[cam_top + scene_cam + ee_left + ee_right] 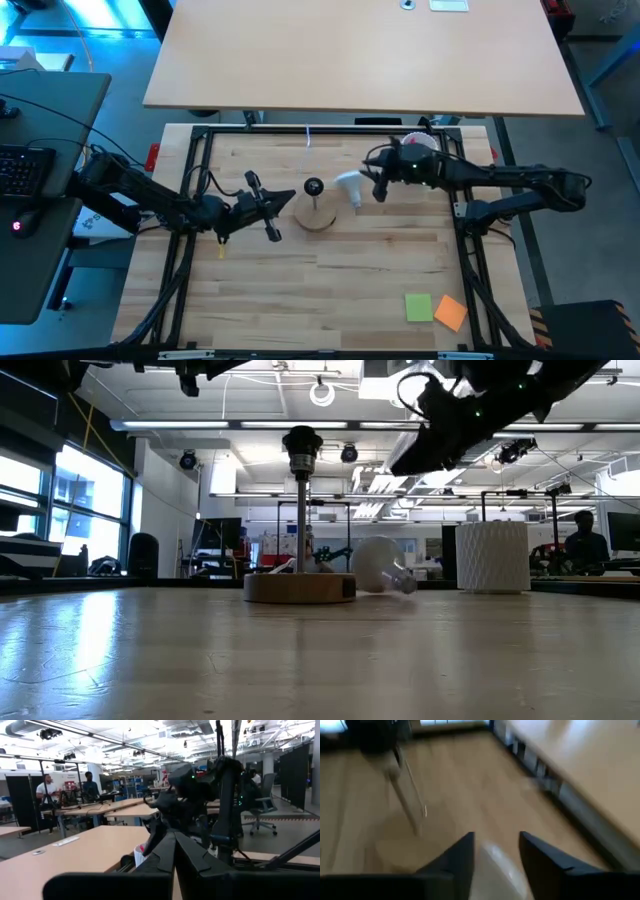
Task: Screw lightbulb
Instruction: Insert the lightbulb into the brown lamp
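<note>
— So, where is the lightbulb (349, 185)?
— Lying on its side on the desk (330, 270), just beside the wooden stand (316, 217).
— And the end effectors?
— Right end effector (379, 186) hangs over it, fingers apart, holding nothing. Left end effector (290, 194) is closed, empty.

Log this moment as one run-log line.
step: reach for bulb | lightbulb: lying on table beside wooden stand | right gripper: open above lightbulb | left gripper: shut, waiting near stand
</note>
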Action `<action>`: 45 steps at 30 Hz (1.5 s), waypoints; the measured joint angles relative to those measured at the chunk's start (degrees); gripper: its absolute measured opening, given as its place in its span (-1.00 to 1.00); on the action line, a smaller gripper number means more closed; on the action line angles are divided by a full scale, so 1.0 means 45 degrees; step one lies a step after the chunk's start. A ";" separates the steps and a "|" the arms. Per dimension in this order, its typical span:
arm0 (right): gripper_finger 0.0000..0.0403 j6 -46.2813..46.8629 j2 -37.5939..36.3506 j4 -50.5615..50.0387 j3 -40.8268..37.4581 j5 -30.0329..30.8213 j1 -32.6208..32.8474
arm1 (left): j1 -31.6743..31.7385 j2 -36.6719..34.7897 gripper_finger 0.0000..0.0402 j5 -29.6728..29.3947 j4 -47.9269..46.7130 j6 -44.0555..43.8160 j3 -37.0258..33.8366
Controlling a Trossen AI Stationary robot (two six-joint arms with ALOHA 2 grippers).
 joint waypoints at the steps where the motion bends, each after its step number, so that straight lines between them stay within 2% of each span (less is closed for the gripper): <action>1: -0.15 0.0252 0.0043 -0.0815 0.0140 0.0002 -0.0004 | 0.0000 -0.0004 -1.00 0.0002 -0.0039 -0.0029 0.0000; 5: 0.15 0.1633 0.0062 -0.2879 0.0263 -0.0308 -0.0004 | 0.0005 0.0000 -1.00 0.0005 -0.0205 -0.0058 0.0000; 8: 0.25 0.2803 0.0063 -0.3685 0.0188 -0.0477 -0.0003 | 0.0005 0.0000 -1.00 0.0006 -0.0396 -0.0234 0.0000; 15: 0.27 0.6132 0.0403 -0.4466 0.0175 -0.0269 0.0006 | 0.0005 0.0000 -1.00 0.0016 -0.1218 -0.0721 0.0000; 22: 0.27 0.8288 0.0790 -0.5294 0.0199 -0.0216 0.0233 | 0.0005 0.0038 -1.00 0.0012 -0.1756 -0.0992 0.0008; 29: 0.27 0.9170 0.0800 -0.7483 0.0286 -0.0325 0.0931 | 0.0005 0.0039 -1.00 0.0007 -0.2119 -0.1049 0.0009; 34: 0.27 0.9763 0.0844 -0.8299 -0.0168 0.0563 0.0945 | 0.0005 0.0039 -1.00 0.0012 -0.2116 -0.1047 0.0007; 41: 0.27 0.8614 0.0905 -0.7221 -0.0442 0.0813 -0.0031 | 0.0005 0.0039 -1.00 0.0017 -0.2119 -0.1044 0.0005; 45: 0.27 0.7305 0.1445 -0.5782 -0.0442 -0.0123 -0.0744 | 0.0005 0.0039 -1.00 0.0027 -0.2119 -0.1047 0.0005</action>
